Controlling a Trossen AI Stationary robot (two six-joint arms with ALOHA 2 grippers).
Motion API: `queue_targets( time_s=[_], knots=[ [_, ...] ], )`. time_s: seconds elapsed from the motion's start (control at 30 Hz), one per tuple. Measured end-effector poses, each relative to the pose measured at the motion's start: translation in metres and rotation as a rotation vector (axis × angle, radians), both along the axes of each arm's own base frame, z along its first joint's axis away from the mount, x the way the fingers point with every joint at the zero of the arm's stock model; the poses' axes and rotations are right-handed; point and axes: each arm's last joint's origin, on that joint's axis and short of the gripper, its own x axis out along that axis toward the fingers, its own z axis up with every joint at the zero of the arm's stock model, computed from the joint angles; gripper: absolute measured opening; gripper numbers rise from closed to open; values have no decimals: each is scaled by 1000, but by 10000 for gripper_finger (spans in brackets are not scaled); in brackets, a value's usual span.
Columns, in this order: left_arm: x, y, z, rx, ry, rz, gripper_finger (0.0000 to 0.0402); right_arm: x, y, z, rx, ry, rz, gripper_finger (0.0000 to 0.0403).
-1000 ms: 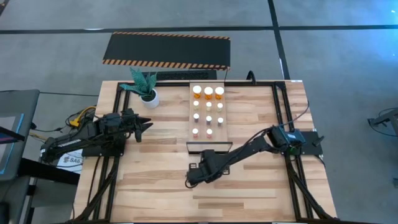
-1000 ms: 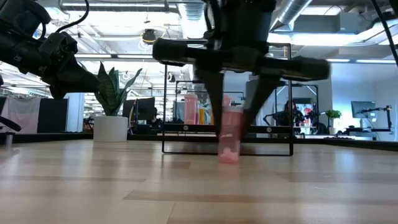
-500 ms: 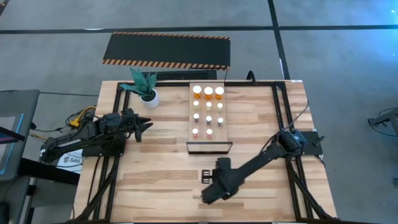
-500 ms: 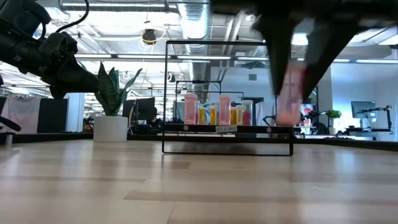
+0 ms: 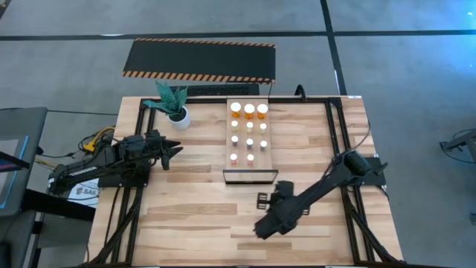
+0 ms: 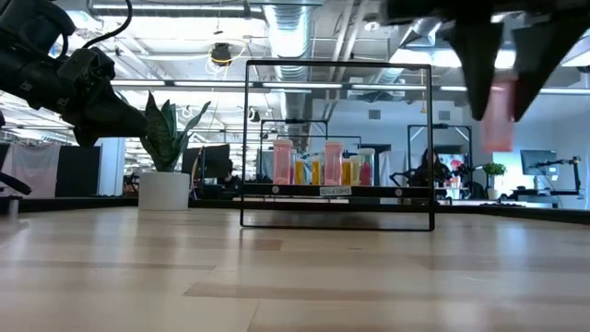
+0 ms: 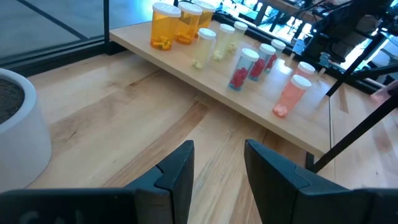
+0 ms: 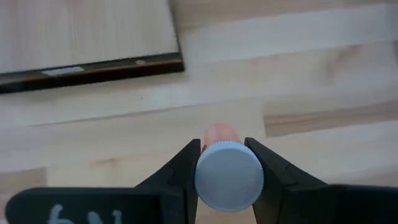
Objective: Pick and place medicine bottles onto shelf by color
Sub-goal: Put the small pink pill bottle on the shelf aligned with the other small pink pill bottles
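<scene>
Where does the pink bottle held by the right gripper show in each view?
High view: hidden under the right gripper.
Low view: pink bottle upper right, lifted off the table, between the fingers.
Left wrist view: partly in it, at the right edge.
Right wrist view: bottom centre, white cap up.
Shared landmark: the shelf's dark frame.

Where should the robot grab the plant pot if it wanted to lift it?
Probably at the rim of the plant pot, coming straight down. It stands upright and round, and the leaves lean to one side, so a finger could go down on each side of the wall away from them. The left gripper waits nearby.
</scene>
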Motion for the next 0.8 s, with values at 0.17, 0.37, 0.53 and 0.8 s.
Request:
queue_targets(
  time_s=[0.17,0.37,0.53,0.8],
  knots=[
    [0,0,0,0,0,0,128,-35,-18,2,25,-97,-103,123],
    [0,0,0,0,0,0,128,-81,-51,6,33,-162,-254,123],
    [0,0,0,0,0,0,128,-106,-89,15,52,-144,-325,123],
    [0,0,0,0,0,0,128,-115,-149,40,121,-144,-202,123]
  ],
)
